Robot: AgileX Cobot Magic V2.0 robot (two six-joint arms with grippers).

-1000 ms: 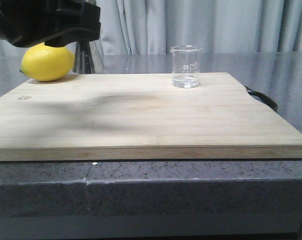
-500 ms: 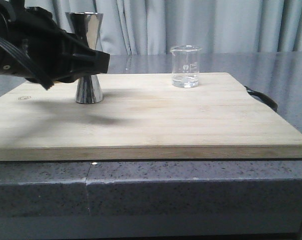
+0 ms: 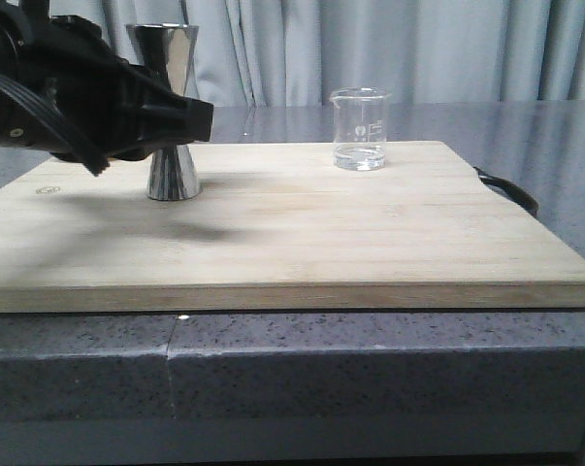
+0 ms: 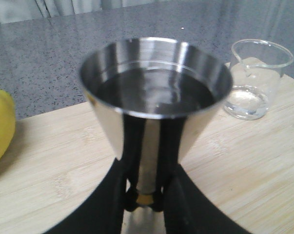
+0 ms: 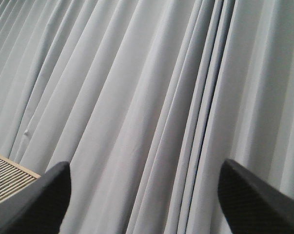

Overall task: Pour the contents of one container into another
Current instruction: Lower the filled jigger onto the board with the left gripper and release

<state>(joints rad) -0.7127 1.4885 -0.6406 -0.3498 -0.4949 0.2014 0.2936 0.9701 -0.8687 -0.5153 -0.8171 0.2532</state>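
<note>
The steel jigger (image 3: 172, 116) stands upright on the left part of the wooden board (image 3: 302, 233), its base touching the wood. My left gripper (image 3: 180, 128) comes in from the left and is shut on its narrow waist. In the left wrist view the black fingers (image 4: 125, 195) hug the gold band on both sides, and the jigger (image 4: 156, 97) shows a dark liquid surface in its top cup. The glass beaker (image 3: 359, 129) stands at the board's far right part with a little clear liquid in it; the beaker (image 4: 256, 80) is apart from the jigger. My right gripper (image 5: 144, 195) is open, facing curtains.
A yellow lemon (image 4: 0, 126) lies on the board beside the jigger; in the front view my left arm hides it. A black handle (image 3: 510, 189) sticks out at the board's right edge. The board rests on a grey stone counter (image 3: 370, 359), with curtains behind.
Earlier my left gripper and the jigger were higher; they came down until the base met the board, and the arm now covers the lemon. Almost nothing moved in the last half second.
</note>
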